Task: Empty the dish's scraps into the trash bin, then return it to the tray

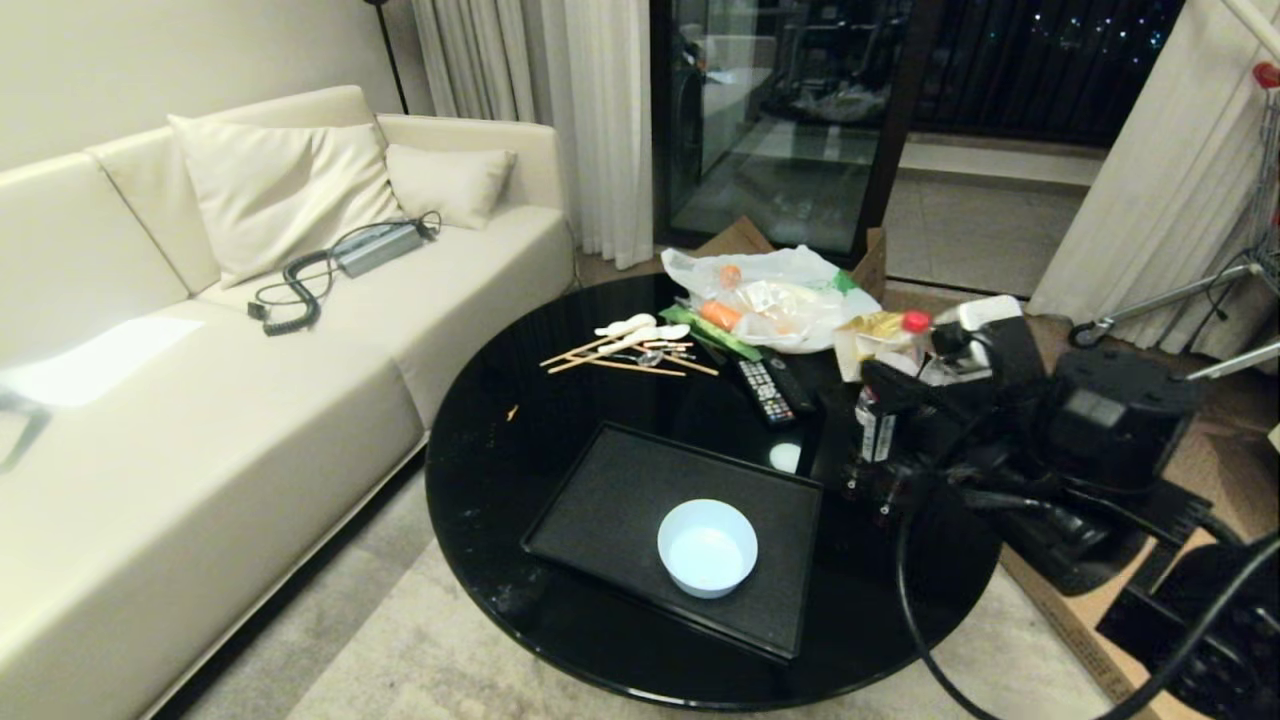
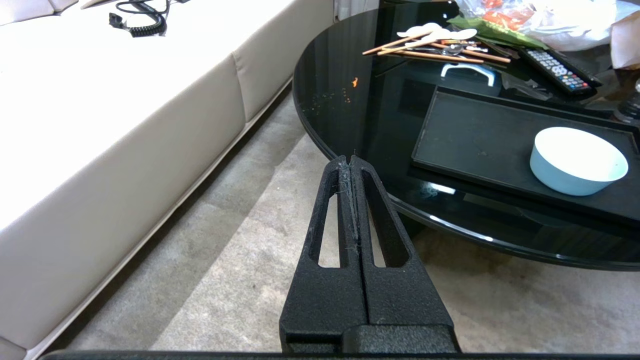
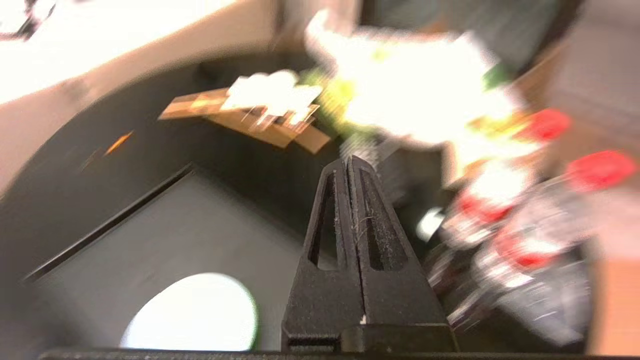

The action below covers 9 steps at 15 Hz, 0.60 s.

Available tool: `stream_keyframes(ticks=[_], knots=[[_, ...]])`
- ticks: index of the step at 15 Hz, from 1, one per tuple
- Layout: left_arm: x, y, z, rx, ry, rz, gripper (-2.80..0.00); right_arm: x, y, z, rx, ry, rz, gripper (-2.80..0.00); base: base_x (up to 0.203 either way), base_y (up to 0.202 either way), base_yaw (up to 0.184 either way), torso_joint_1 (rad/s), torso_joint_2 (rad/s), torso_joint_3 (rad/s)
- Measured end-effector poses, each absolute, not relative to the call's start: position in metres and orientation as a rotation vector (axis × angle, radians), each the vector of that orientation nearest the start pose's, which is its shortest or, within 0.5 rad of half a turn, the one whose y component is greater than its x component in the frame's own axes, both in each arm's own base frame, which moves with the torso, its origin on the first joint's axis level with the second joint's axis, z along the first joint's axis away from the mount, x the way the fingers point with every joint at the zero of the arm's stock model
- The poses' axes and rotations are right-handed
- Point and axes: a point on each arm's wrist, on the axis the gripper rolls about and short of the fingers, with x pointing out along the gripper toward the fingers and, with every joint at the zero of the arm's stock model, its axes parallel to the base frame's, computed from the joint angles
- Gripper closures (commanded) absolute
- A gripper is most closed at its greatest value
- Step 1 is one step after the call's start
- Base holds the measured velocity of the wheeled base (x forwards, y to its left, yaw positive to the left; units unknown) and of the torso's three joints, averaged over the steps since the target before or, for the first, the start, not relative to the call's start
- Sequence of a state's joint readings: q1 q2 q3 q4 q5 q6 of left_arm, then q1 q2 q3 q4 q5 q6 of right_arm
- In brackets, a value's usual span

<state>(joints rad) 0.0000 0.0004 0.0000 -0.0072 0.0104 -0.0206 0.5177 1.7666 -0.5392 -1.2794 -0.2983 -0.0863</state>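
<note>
The dish (image 1: 707,548), a small pale blue-white bowl, stands upright on the black tray (image 1: 610,490) near its middle. Its inside looks bare; the scraps and the trash bin are out of view. The left wrist view also shows the dish (image 2: 577,160) on the tray (image 2: 475,130). My right gripper (image 3: 348,160) is shut on nothing, hanging over the table to the right of the dish (image 3: 192,312). The right arm (image 1: 960,440) shows at the table's right side. Parked over the carpet by the table's left edge, my left gripper (image 2: 350,159) is shut and empty.
Chopsticks and white spoons (image 1: 625,345), a remote (image 1: 768,390), a plastic bag of food (image 1: 775,300) and a red-capped bottle (image 1: 915,322) crowd the round black table's far side. A tiny orange bit (image 1: 512,411) lies left of the tray. The cream sofa (image 1: 200,400) stands on the left.
</note>
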Motion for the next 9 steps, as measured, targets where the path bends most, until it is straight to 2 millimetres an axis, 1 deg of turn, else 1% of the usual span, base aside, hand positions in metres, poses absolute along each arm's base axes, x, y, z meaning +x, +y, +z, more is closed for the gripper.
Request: stream_keyframes(ticks=[3,5,7,9], knots=[[-0.023,0.000,0.076,-0.021,-0.007,0.010,0.00,0.240,0.109,0.168,-0.110,-0.204,0.133,0.00,0.000,0.000,0.000,0.000,0.00,0.000],[-0.023,0.000,0.076,-0.021,-0.007,0.010,0.00,0.224,0.090,0.172,-0.136,-0.212,0.086,0.00,0.000,0.000,0.000,0.000,0.00,0.000],[-0.023,0.000,0.076,-0.021,-0.007,0.010,0.00,0.204,0.065,0.175,-0.162,-0.217,0.014,0.00,0.000,0.000,0.000,0.000,0.00,0.000],[-0.023,0.000,0.076,-0.021,-0.007,0.011,0.00,0.175,0.039,0.172,-0.194,-0.207,-0.064,0.00,0.000,0.000,0.000,0.000,0.00,0.000]])
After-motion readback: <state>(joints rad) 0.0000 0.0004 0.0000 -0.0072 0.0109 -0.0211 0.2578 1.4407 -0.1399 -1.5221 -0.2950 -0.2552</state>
